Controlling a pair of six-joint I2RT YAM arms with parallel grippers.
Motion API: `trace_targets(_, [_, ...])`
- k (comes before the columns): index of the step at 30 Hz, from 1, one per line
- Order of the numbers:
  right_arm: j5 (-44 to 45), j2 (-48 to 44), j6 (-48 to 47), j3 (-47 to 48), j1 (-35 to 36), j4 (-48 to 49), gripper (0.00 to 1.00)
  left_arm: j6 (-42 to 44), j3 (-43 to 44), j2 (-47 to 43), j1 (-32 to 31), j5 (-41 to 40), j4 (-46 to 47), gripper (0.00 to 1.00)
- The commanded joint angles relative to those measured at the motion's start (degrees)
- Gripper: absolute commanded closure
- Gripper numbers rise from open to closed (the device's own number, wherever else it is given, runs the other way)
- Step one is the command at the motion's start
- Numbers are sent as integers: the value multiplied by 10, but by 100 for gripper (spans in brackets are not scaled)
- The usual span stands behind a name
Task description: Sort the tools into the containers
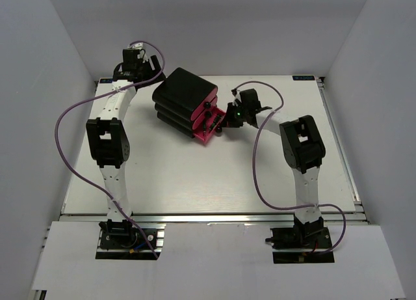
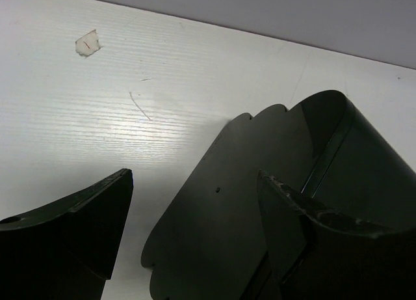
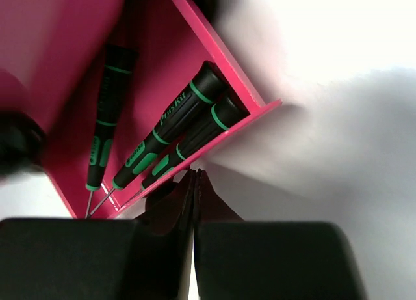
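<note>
The black box of stacked pink drawers stands at the table's back middle. Its bottom drawer is pulled out toward the right. In the right wrist view three black-handled precision screwdrivers with green bands lie in that open drawer. My right gripper is shut and empty, its tips against the outside of the drawer's front wall. My left gripper is open behind the box, with the box's black back panel between its fingers. The green-handled screwdriver and the wrench are out of view.
A blurred black knob shows at the left of the right wrist view. A scrap of tape lies on the white table behind the box. Grey walls enclose the table on three sides. Purple cables loop beside both arms.
</note>
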Motion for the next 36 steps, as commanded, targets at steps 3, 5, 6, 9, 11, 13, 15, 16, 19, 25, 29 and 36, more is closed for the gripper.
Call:
trace_targets(3, [-26,51,51,88,29,54,100,9,-19,-22,-14,73,-32,14])
trace_targets(5, [-20,74,65,110,35,75,100,7,-20,-20,-15,79,-37,14])
trace_targets(6, [-20,81,71,118,37,81,100,7,-20,-19,-15,83,-39,14])
trace_targets(9, [-24,106,90,143,41,110,100,6,-19,-18,-16,89,-47,14])
trace_targets(11, [-28,112,99,150,42,126,100,6,-21,-19,-17,90,-51,14])
trace_targets(13, [-29,114,100,150,42,131,100,5,-23,-21,-17,85,-54,14])
trace_targets(15, [-24,101,92,140,40,121,100,1,-26,-26,-17,76,-54,13])
trace_targets(16, [-22,91,86,129,38,115,100,-1,-28,-29,-17,62,-55,13])
trace_targets(19, [-15,43,82,58,18,120,100,-17,-31,-40,-17,20,-63,12])
trace_targets(25, [-45,-55,-104,-18,-37,42,53,-79,-31,-74,0,-174,-103,4])
trace_targets(29, [-41,-149,-281,-69,-51,-51,26,-100,-43,-120,8,-245,-124,2])
trace_targets(36, [-8,-330,-331,-173,-79,-114,11,-131,-261,-329,8,-235,-33,2])
